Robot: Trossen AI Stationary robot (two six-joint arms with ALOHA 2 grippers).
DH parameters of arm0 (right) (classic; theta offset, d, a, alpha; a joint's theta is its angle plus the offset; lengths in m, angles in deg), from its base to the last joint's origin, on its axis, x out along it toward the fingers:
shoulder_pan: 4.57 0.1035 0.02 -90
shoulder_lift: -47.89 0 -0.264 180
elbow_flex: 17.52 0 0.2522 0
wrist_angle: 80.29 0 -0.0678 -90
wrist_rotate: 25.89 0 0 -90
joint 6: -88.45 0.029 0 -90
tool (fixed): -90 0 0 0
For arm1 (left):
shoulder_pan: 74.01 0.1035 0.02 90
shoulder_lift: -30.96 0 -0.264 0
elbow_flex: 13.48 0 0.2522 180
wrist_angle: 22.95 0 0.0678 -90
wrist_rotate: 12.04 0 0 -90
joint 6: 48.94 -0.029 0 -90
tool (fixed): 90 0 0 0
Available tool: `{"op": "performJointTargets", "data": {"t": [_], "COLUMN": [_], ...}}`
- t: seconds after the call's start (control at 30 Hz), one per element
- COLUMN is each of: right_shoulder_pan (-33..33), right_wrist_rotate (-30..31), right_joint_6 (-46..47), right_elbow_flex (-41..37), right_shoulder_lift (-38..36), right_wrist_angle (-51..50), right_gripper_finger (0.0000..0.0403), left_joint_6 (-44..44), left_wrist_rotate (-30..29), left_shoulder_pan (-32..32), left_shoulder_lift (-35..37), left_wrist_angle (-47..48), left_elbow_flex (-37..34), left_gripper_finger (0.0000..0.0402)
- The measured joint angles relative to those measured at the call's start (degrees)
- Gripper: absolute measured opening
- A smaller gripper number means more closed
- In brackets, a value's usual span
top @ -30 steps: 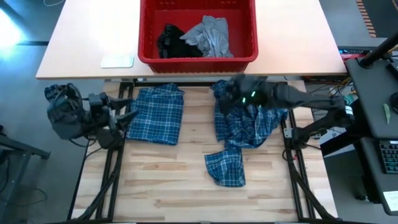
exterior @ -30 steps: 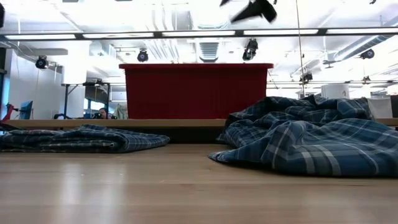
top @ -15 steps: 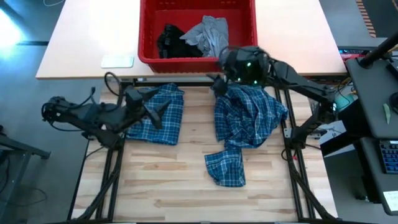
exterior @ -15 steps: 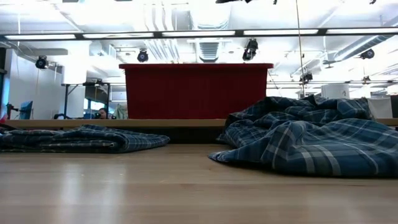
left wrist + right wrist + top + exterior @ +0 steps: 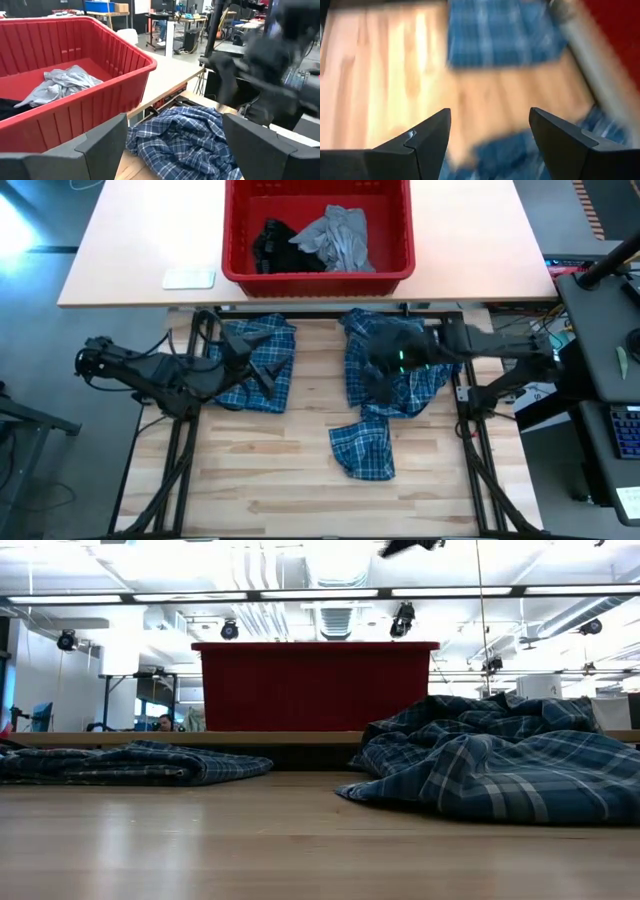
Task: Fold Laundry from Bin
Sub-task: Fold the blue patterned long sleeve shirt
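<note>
left arm (image 5: pixel 150 370): dark, slender jointed links, black cable looped near the wrist
right arm (image 5: pixel 480 345): dark links, a grey section, small green light at the wrist
left gripper (image 5: pixel 175 145): two broad, angular, matte dark-grey fingers
right gripper (image 5: pixel 490 137): two dark, wedge-shaped fingers

- Long white fluorescent ceiling lights (image 5: pixel 320 592) are glowing across an open workshop ceiling.
- A pale wooden plank tabletop (image 5: pixel 300 480) is lying in front, adjoining a beige tabletop (image 5: pixel 140 240).
- Dark desks and blue storage boxes (image 5: pixel 102 6) are standing far behind.
</note>
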Motion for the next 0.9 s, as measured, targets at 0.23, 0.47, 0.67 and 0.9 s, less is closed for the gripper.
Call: {"op": "performJointTargets", "data": {"t": [0.23,0.47,0.67,0.9], "right_shoulder_pan": [6.45,9.34,7.91,4.22], "right_wrist_rotate": [0.6,3.16,3.0,1.25], "right_joint_6": [17.18,34.13,42.63,49.48], "right_elbow_flex": [-14.24,-23.04,-32.21,-38.14], "right_shoulder_lift": [-3.33,-7.73,-9.96,-9.47], "right_wrist_angle": [-9.4,-11.76,-11.66,-11.33], "right_gripper_finger": [0.0265,0.0265,0.0265,0.0268], "left_joint_6": [1.43,4.25,10.83,18.72], "left_wrist_rotate": [0.61,3.09,2.99,3.02], "left_shoulder_pan": [-0.19,-3.32,-8.78,-14.52], "left_shoulder_lift": [-3.02,-5.0,-4.69,-6.72], "left_wrist_angle": [1.55,8.75,12.96,14.91], "left_elbow_flex": [2.82,8.29,7.81,6.75], "left_gripper_finger": [0.0308,0.0308,0.0308,0.0308]}}
